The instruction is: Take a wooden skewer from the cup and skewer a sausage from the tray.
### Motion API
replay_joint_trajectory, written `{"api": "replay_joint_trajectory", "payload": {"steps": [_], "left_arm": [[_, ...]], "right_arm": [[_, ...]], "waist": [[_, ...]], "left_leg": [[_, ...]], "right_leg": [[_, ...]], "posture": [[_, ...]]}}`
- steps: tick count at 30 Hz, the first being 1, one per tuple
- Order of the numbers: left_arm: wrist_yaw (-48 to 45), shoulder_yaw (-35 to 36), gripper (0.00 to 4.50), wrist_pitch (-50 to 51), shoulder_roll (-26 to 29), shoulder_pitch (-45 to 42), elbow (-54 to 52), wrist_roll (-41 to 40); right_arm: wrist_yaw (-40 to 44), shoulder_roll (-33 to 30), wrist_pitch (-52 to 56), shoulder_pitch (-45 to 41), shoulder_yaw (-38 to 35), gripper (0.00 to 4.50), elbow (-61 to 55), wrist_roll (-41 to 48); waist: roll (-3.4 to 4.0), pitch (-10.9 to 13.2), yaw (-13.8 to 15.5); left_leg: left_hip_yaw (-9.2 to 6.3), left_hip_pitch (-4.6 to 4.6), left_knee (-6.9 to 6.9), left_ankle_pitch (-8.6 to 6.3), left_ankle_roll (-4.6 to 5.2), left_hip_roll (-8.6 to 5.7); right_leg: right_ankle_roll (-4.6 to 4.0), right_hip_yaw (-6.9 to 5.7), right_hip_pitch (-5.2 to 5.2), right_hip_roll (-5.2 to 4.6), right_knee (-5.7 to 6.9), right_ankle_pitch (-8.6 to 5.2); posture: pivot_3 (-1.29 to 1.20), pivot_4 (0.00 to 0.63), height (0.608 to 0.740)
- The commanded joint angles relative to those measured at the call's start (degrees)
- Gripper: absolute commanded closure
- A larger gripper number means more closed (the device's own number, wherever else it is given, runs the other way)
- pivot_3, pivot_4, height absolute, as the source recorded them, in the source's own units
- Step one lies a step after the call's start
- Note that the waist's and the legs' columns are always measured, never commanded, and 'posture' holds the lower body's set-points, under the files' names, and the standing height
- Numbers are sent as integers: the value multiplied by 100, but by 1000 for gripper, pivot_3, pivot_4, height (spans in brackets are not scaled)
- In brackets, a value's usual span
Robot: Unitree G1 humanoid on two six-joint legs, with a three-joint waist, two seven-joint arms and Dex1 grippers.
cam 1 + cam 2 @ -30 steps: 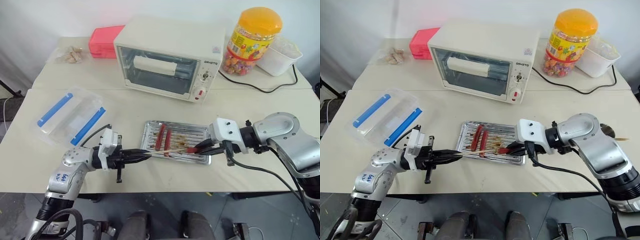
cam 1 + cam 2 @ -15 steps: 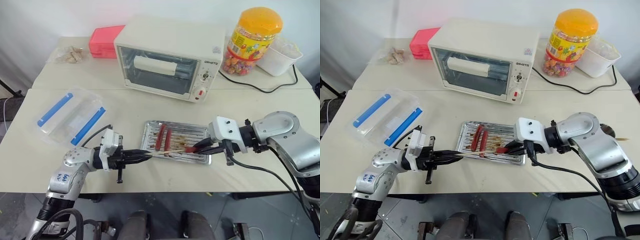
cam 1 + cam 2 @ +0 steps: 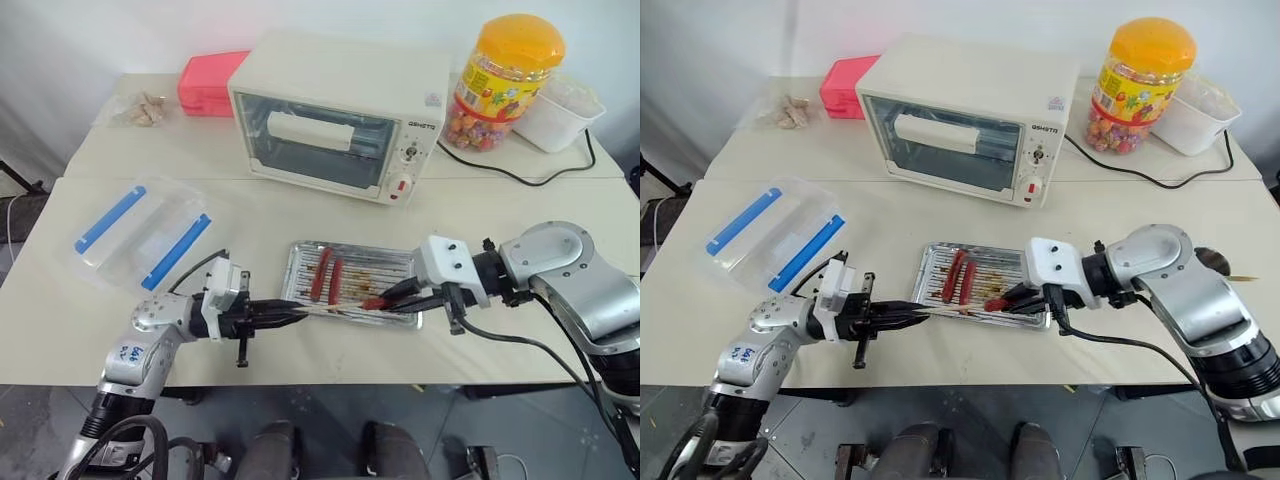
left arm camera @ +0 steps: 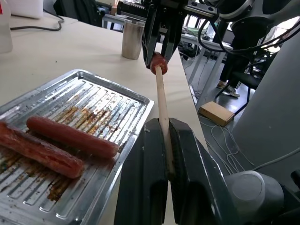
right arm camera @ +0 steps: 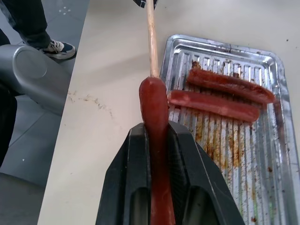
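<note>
Skewer pinched in our left gripper, tip meeting the sausage clamped by our right gripper above the tray; off-centre, it slips aside.

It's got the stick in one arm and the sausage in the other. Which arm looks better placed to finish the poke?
Probably the left. Its gripper holds the skewer level, tip already at the sausage end. The right gripper grips that sausage over the tray, lined up with the stick.
</note>
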Motion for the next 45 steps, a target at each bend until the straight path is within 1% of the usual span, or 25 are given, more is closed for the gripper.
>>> {"api": "replay_joint_trajectory", "payload": {"steps": [1,10,13,17,21,27,29,30,34,36,39,40,41,43,45], "left_arm": [[-93,-450,4500,2,-249,-251,16,111],[-137,-996,4500,72,-835,-826,365,528],[-148,-1062,4500,123,-1043,-985,439,575],[-155,-1060,4500,197,-1187,-1038,403,614],[-189,-977,4500,286,-1172,-972,275,533],[-170,-584,4500,252,-844,-722,123,481],[-159,-397,4500,219,-742,-631,68,428],[-133,-306,4500,228,-682,-586,34,407],[68,308,4500,247,-280,-152,-307,208],[178,612,4500,268,-56,111,-516,95],[301,1078,4500,290,259,517,-706,-49],[333,1228,4500,277,346,661,-747,-70],[393,1414,4500,296,419,822,-814,-138],[637,1900,4500,337,498,1178,-1007,-304],[1045,2385,4500,446,445,1443,-1219,-568]], "right_arm": [[84,270,-44,-238,144,4185,-294,158],[120,585,117,-432,376,4185,-383,27],[92,720,205,-501,429,4185,-401,-25],[102,825,267,-508,417,4185,-411,-58],[132,832,284,-461,360,4185,-417,-51],[36,713,407,-322,96,4185,-284,-64],[116,593,446,-223,-21,3590,-250,-34],[139,537,384,-165,-92,3363,-203,-41],[288,118,-81,358,-579,2020,-5,46],[298,38,-313,582,-870,1378,69,188],[244,117,-848,862,-1311,327,287,325],[310,102,-984,978,-1414,41,344,382],[367,111,-1159,1119,-1536,41,409,448],[546,340,-1531,1462,-1931,41,535,886],[177,717,-1771,1715,-2214,41,542,1045]], "waist": [[0,0,2],[0,0,1],[-1,0,2],[-1,0,-2],[-1,0,0],[-1,0,-5],[-1,0,-5],[-1,0,-2],[-8,-1,4],[-8,0,-2],[-8,0,-4],[-9,1,-8],[-8,0,-10],[-12,2,-6],[-13,3,-3]], "left_leg": [[0,0,0,0,0,0],[0,-2,5,0,0,-2],[0,-3,8,0,0,-2],[-3,-3,10,0,1,-2],[-3,-4,12,0,1,-1],[-4,-5,13,-1,1,-1],[-7,-5,14,-1,1,0],[-7,-5,14,-1,1,0],[-23,-8,20,-5,4,-3],[-20,-9,19,-6,5,-3],[-18,-8,20,-5,5,1],[-18,-7,21,-5,5,1],[-17,-7,22,-5,5,3],[-17,-4,21,-6,4,3],[-19,-4,18,-7,3,5]], "right_leg": [[0,0,0,0,0,0],[0,-2,-1,1,5,0],[0,-3,-1,1,6,0],[0,-5,-2,0,13,0],[0,-5,-3,0,15,0],[0,-5,-4,0,16,0],[0,-5,-4,0,19,0],[0,-5,-4,0,19,0],[0,-5,-2,-2,28,0],[0,-4,-3,-2,26,0],[0,-4,-2,-2,24,0],[0,-4,0,-2,24,0],[0,-4,0,-1,23,0],[0,-3,2,-1,23,0],[0,-3,3,0,20,0]], "posture": [[0,150,740],[0,150,740],[0,150,740],[0,150,740],[0,150,740],[0,150,740],[0,150,740],[0,150,740],[0,150,740],[0,150,740],[0,150,740],[0,150,740],[0,150,740],[0,150,740],[0,150,740]]}}
